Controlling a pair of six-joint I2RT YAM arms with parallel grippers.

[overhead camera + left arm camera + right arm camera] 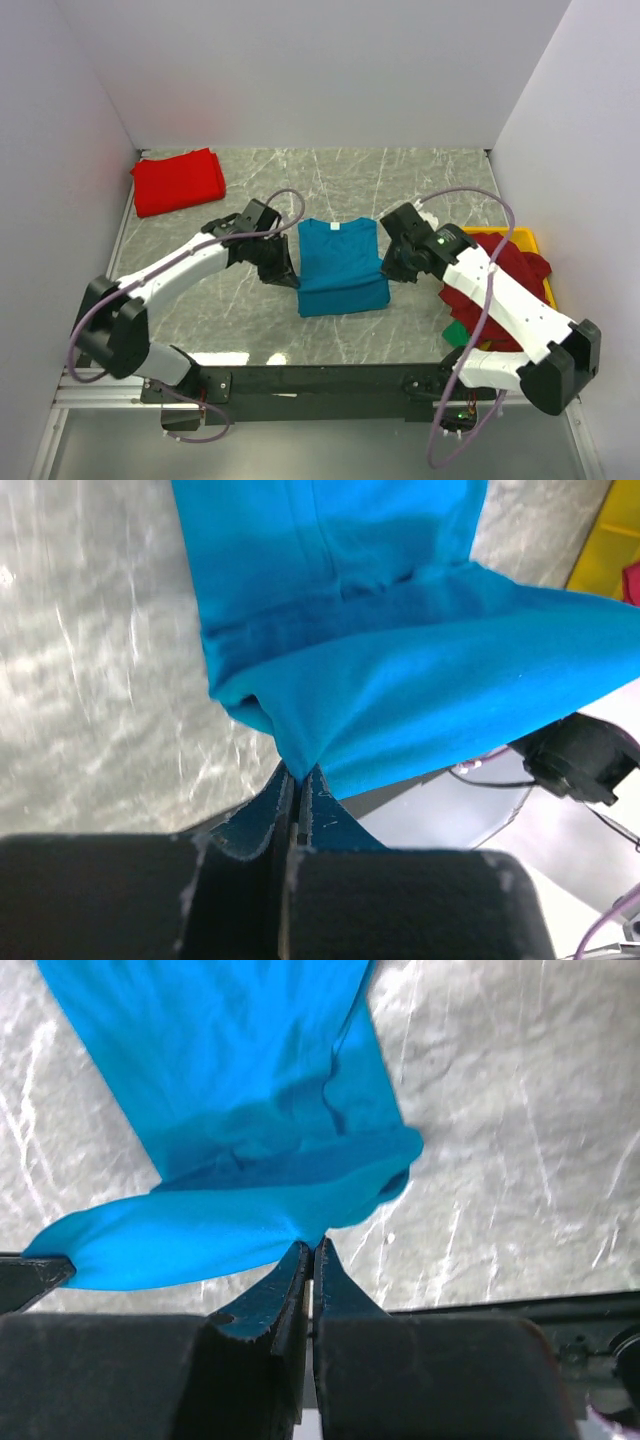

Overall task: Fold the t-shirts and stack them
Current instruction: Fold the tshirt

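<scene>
A teal-blue t-shirt (340,265) lies in the middle of the table with its collar toward the back and its lower part doubled over. My left gripper (291,276) is shut on the shirt's lower left corner; in the left wrist view the cloth (400,680) is pinched between the tips (298,776) and lifted. My right gripper (391,268) is shut on the lower right corner, and the fabric (220,1110) hangs from its closed tips (313,1248). A bright red t-shirt (178,181) lies folded at the back left.
A yellow tray (522,240) at the right holds a heap of dark red tees (515,275) with a bit of green (455,333) under my right arm. White walls close off three sides. The black mounting rail (320,382) runs along the near edge.
</scene>
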